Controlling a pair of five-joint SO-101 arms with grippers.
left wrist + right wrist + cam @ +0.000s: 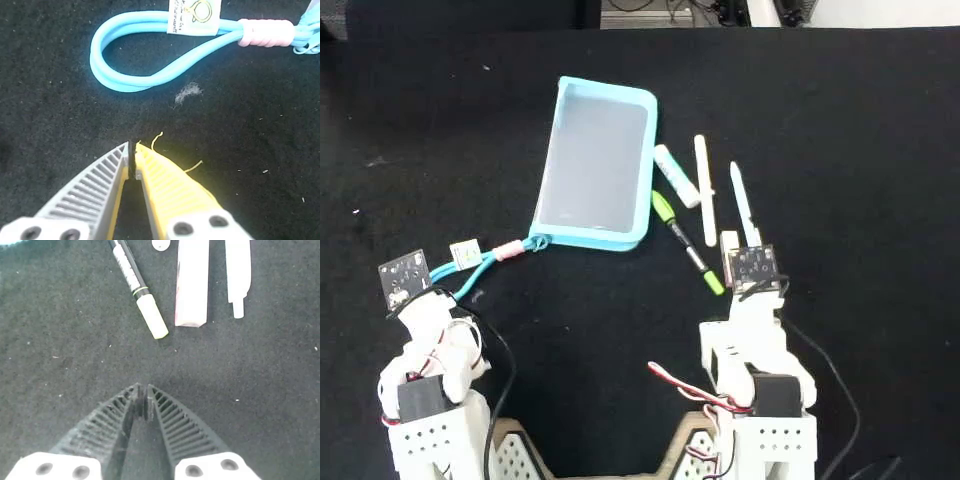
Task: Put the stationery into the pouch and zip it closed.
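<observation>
Near the right gripper (144, 389) lies the green-capped pen (150, 313)

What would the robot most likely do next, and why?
Probably open the right gripper and ease forward to the green-capped marker. Its jaws are shut and empty, and the marker lies just ahead on the table, outside the pouch.

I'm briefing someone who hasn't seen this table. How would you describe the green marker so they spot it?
Find the light blue pouch on the black table. Stationery lies along its right side. The marker is the one with a black body and yellow-green ends; its neighbours are white.
</observation>
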